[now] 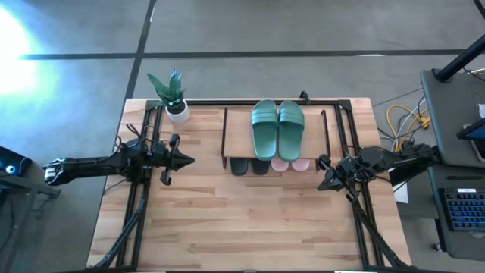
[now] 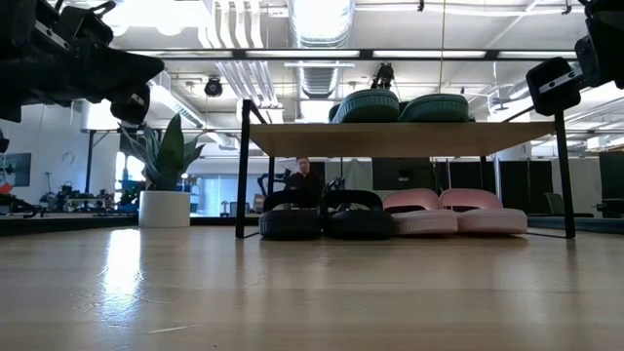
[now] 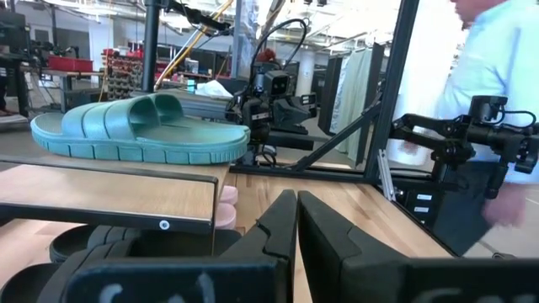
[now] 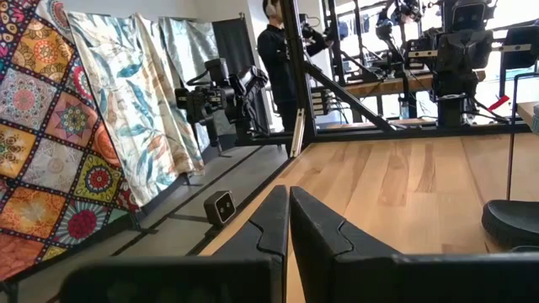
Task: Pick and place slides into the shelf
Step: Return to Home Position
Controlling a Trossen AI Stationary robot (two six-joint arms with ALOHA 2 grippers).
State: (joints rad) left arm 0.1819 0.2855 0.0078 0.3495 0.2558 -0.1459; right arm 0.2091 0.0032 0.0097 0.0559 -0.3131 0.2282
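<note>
The shelf (image 1: 236, 129) stands at the table's far middle. The green pair (image 1: 277, 127) lies side by side on its wooden top board. Under the board, on the table, sit the black pair (image 2: 327, 222) to the left and the pink pair (image 2: 453, 218) to the right, heels poking out at the near side (image 1: 250, 166). My left gripper (image 1: 189, 160) hovers left of the shelf, shut and holding nothing. My right gripper (image 1: 321, 184) hovers right of and nearer than the shelf, also shut and holding nothing.
A potted plant (image 1: 173, 97) stands at the table's far left corner, beside the shelf. The near half of the wooden tabletop (image 1: 250, 227) is bare. A person (image 3: 497, 93) stands beyond the table's right side.
</note>
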